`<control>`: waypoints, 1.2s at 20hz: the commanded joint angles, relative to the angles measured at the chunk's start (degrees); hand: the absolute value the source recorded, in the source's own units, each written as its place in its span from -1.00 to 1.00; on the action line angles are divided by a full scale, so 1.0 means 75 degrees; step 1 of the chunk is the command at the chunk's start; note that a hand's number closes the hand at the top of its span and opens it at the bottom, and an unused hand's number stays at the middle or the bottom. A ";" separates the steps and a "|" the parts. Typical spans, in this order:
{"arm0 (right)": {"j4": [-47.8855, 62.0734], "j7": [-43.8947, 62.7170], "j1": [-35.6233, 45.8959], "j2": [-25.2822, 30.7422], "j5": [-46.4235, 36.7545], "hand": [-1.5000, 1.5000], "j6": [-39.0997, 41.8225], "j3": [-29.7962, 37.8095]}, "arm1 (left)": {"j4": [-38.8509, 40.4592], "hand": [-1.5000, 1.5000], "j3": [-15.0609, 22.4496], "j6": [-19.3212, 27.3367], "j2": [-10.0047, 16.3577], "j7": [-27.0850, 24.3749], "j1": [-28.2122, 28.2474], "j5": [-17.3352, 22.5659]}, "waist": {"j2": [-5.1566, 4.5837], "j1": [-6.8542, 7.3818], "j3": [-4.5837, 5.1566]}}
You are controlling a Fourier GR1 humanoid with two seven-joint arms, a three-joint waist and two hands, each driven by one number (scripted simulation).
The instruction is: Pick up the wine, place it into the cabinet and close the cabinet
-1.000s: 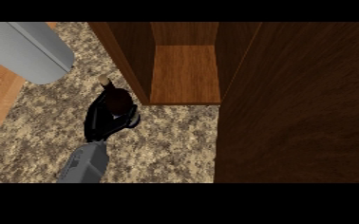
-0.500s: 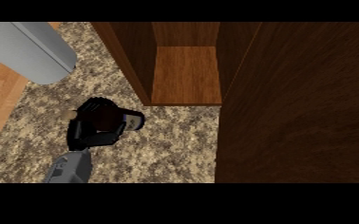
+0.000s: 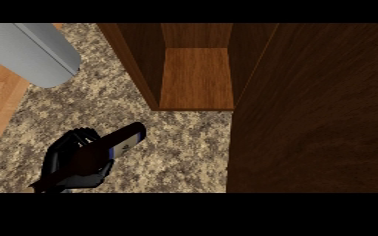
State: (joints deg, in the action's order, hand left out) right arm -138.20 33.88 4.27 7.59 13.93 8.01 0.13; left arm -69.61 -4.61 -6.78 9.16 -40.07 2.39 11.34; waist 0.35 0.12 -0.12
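Wine (image 3: pixel 122 140) lies slantwise in my left hand (image 3: pixel 74 162), low at the left of the head view. My fingers (image 3: pixel 77 136) are curled round the dark bottle's body, and its base sticks out past them, up and to the right, over the speckled counter (image 3: pixel 177 150). My right hand shows nowhere. Ahead of my fingers and to their right the cabinet (image 3: pixel 140 65) stands open, its wooden shelf (image 3: pixel 196 80) well apart from the bottle's base. The step in hand, as I judge it, is carrying the bottle to that opening. To do it well I should swing the base round to face the shelf's front edge before going in, since the near corner of the cabinet's left wall lies closest to my path. Right of the opening a broad dark panel, which I take for the door (image 3: pixel 303 110), fills that side of the view, so room is tight there. The stretch of counter between my fingers and the shelf is my lane. A grey cylinder (image 3: pixel 37 52) sits beyond my fingers to the upper left, apart from the bottle and best left alone.
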 commanded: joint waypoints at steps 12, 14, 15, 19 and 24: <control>-0.1193 0.0700 -0.0142 0.0030 0.0483 -1.00 -0.0113 0.0065 | -0.4622 1.00 0.1187 0.0477 -0.0499 0.3022 0.1115 0.0425 | -0.0004 -0.0013 0.0011; -0.0933 0.0303 -0.0390 -0.0031 0.0794 -1.00 0.0112 0.0308 | -0.4586 1.00 0.1181 0.0766 -0.0438 0.3376 0.0644 0.0141 | -0.0024 -0.0052 0.0010; -0.1091 0.0248 -0.0563 -0.0217 0.0359 -1.00 0.0040 -0.0091 | -0.4727 1.00 0.1404 0.1165 -0.0659 0.3779 0.0366 -0.0063 | -0.0020 -0.0077 0.0009; -0.0809 0.0170 -0.0395 -0.0244 0.0020 -1.00 0.0023 -0.0346 | -0.5036 1.00 0.2264 0.1349 -0.1023 0.4011 0.0613 -0.0672 | -0.0032 -0.0032 0.0016; -0.1252 0.0312 -0.0607 -0.0188 0.0270 -1.00 -0.0073 -0.0173 | -0.5280 1.00 0.2595 0.1642 -0.1208 0.4796 -0.0152 -0.0544 | -0.0027 -0.0089 0.0014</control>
State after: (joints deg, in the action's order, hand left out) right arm -138.36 34.50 4.33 6.49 13.82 7.58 -1.42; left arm -108.25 12.14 3.85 1.64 -6.11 3.70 7.72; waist 0.16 -0.34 -0.01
